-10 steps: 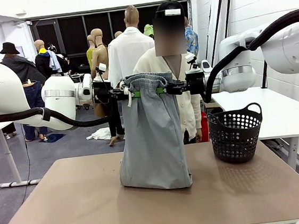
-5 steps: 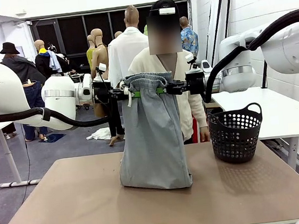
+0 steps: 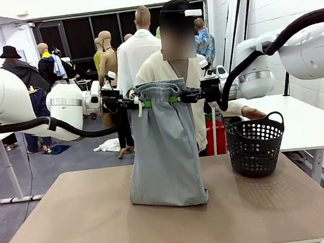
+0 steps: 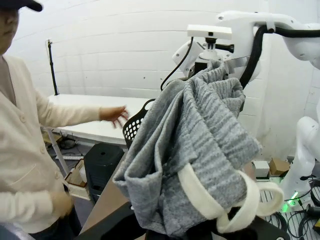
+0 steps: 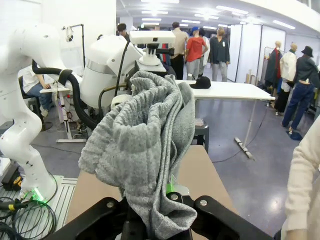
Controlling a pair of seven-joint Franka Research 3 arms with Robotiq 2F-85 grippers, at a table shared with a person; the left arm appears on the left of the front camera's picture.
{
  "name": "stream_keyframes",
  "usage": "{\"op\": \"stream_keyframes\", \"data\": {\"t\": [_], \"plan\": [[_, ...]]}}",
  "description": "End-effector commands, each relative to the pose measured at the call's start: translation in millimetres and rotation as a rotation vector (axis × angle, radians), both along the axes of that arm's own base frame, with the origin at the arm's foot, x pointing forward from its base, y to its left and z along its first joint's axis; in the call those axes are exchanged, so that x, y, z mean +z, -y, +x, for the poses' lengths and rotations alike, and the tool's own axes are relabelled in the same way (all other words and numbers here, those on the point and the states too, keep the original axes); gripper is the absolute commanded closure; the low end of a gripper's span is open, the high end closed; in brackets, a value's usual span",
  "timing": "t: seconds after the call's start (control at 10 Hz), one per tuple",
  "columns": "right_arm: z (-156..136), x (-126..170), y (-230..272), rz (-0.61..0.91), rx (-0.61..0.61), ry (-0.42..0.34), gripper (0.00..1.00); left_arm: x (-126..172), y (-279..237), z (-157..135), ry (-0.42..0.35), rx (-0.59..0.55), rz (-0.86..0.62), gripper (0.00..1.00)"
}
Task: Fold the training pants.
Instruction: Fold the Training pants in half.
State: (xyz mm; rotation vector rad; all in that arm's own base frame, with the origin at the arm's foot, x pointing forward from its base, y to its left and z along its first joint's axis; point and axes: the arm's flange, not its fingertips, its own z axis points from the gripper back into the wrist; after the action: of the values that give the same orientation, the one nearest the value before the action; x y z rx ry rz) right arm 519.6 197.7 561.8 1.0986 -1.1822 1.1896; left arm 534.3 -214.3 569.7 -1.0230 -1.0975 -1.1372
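Note:
The light grey training pants [image 3: 165, 150] hang upright over the middle of the table, their lower end resting in a fold on the tabletop. My left gripper [image 3: 138, 103] is shut on the left end of the gathered waistband, and my right gripper [image 3: 180, 98] is shut on the right end. The white drawstring [image 3: 138, 106] dangles by the left grip. In the left wrist view the bunched waistband [image 4: 195, 150] and a loop of white drawstring [image 4: 235, 210] fill the foreground. The right wrist view has the grey cloth [image 5: 145, 150] pinched between the fingers.
A black perforated basket [image 3: 255, 143] stands at the table's right rear. A person in a cream cardigan [image 3: 171, 68] stands behind the pants, one hand [image 3: 254, 113] reaching over the basket. The brown tabletop [image 3: 74, 223] has free room on the left and front.
Both grippers hold the pants as before. The person's hand has risen from beside the basket's left to above its rim, and the person has shifted slightly left.

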Motion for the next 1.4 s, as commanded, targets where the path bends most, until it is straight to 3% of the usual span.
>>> {"op": "stream_keyframes", "data": {"t": [0.0, 0.5, 1.1, 1.3], "plan": [[30.0, 17.2, -7.2, -0.016, 0.008, -0.017, 1.0, 15.6, 0.1, 31.2, -0.034, 0.031, 0.013, 1.0], [77.5, 26.0, -20.6, -0.03, 0.009, -0.012, 1.0, 25.6, -8.2, 79.4, -0.06, 0.096, 0.008, 1.0], [64.4, 18.1, -14.3, -0.007, 0.004, 0.003, 1.0, 15.2, -8.1, 67.6, -0.045, 0.076, -0.003, 1.0], [88.0, 20.8, -16.7, -0.009, 0.007, 0.004, 1.0, 18.9, -6.5, 89.4, -0.053, 0.082, -0.008, 1.0]]}}
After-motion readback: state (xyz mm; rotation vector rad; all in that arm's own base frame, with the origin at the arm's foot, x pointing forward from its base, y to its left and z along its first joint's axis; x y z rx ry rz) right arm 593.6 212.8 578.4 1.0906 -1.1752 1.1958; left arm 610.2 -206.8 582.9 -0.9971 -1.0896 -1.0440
